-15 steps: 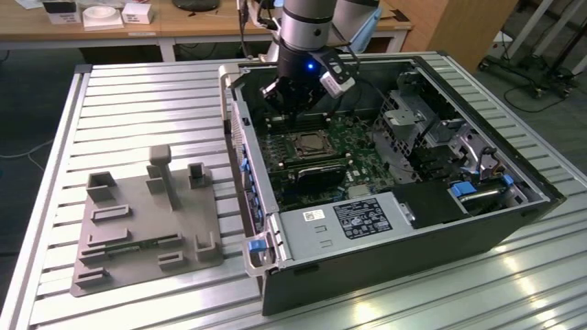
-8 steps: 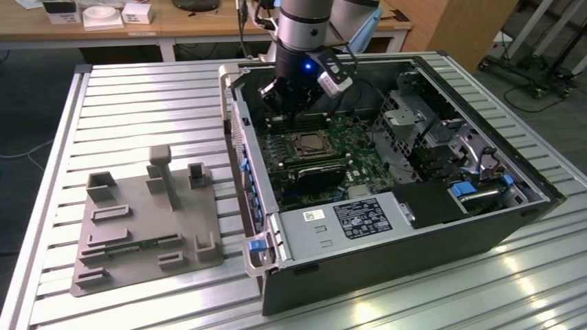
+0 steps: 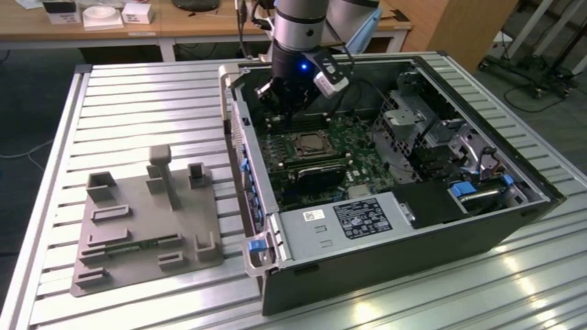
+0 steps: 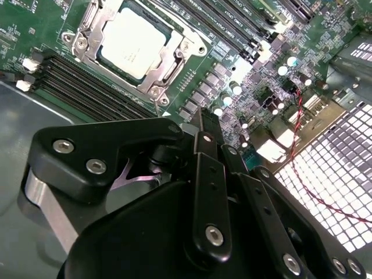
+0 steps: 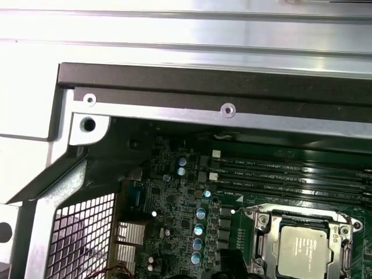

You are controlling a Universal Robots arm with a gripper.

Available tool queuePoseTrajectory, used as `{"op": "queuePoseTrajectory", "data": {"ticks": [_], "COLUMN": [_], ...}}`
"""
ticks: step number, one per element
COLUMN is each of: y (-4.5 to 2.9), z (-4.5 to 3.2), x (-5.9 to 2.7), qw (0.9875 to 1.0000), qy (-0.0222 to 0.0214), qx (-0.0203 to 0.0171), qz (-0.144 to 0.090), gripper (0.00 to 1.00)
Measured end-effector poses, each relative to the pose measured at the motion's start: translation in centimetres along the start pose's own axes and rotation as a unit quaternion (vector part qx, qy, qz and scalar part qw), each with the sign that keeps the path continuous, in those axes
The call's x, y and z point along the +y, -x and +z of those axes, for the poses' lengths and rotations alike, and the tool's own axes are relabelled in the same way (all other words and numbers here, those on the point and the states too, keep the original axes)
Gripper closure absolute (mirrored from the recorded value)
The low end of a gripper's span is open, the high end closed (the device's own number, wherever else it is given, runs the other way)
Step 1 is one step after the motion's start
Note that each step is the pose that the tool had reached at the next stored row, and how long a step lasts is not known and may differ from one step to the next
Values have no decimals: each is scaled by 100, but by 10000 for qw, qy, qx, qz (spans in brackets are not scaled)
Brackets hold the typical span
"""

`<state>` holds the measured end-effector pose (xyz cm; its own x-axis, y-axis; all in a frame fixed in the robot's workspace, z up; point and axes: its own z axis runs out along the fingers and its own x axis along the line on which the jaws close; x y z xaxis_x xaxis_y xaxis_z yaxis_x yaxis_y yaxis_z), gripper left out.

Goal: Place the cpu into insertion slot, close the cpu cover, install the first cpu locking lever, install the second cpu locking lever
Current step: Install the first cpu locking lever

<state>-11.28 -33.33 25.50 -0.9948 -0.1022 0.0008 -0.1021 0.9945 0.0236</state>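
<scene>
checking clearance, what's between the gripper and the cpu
In the second wrist view, between the gripper and the cpu lie the metal frame of the cpu cover and green circuit board carrying small grey components.

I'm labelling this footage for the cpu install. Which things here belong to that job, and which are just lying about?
Belong to the job:
cpu
cpu cover, down flat around it

Just lying about:
memory slots
grey fixture tray on the table
perforated grille
white boxes on the desk
</scene>
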Motion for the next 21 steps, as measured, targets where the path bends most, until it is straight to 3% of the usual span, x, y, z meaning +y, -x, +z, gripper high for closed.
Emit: {"op": "queuePoseTrajectory", "data": {"ticks": [21], "y": [-15], "z": [1], "x": [36], "qw": [10000], "qy": [0], "qx": [1], "qz": [0], "gripper": [90]}}
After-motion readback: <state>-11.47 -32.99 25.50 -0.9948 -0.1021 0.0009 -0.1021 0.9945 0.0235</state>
